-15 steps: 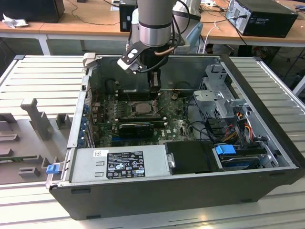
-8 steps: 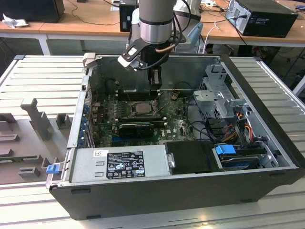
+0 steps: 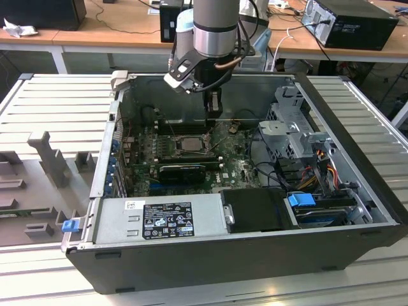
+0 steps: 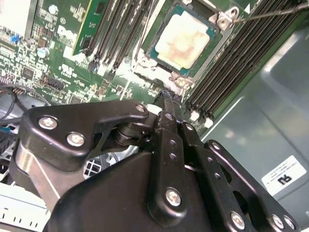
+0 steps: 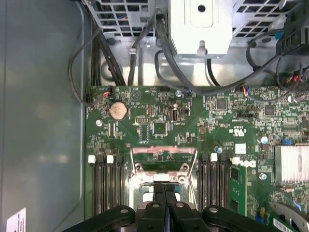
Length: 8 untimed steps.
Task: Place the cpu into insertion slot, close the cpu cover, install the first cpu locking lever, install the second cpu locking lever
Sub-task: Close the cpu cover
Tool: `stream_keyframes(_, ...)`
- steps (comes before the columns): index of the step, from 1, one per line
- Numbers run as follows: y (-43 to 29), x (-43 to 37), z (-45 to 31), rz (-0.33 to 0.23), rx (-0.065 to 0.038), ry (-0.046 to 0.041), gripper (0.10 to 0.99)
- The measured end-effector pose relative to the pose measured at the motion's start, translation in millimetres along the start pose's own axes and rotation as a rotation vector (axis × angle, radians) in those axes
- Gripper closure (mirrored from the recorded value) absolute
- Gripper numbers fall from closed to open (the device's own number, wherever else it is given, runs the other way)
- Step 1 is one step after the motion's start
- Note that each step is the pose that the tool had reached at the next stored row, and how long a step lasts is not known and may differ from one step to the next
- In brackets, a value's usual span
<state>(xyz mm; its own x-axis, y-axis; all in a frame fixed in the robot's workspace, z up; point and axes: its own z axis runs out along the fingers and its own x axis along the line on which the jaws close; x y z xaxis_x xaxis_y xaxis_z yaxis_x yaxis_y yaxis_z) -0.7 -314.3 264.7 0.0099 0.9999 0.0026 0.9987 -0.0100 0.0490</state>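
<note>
The cpu, a pale square chip with a beige smear on top, lies in the insertion slot on the motherboard inside the open case. In the exterior view the cpu sits just below and to the left of my gripper. In the first wrist view the cpu cover, a silvery frame with a window, looks tilted up from the socket's edge. My gripper is shut with nothing between its fingers, its tip close over the socket's edge. A thin wire lever sticks out past the socket.
Black memory slots flank the socket on both sides. The grey case wall is close behind them. A metal drive cage with cables stands on the exterior view's right, and the power supply fills the front. A coin cell sits on the board.
</note>
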Motion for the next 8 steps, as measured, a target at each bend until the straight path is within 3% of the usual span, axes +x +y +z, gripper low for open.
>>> stream_keyframes(6, 19.6, 0.3, 1.1, 0.000, 0.004, 0.0002, 0.980)
stream_keyframes(8, 22.3, 0.3, -0.1, 0.000, 0.006, -0.0001, 0.980)
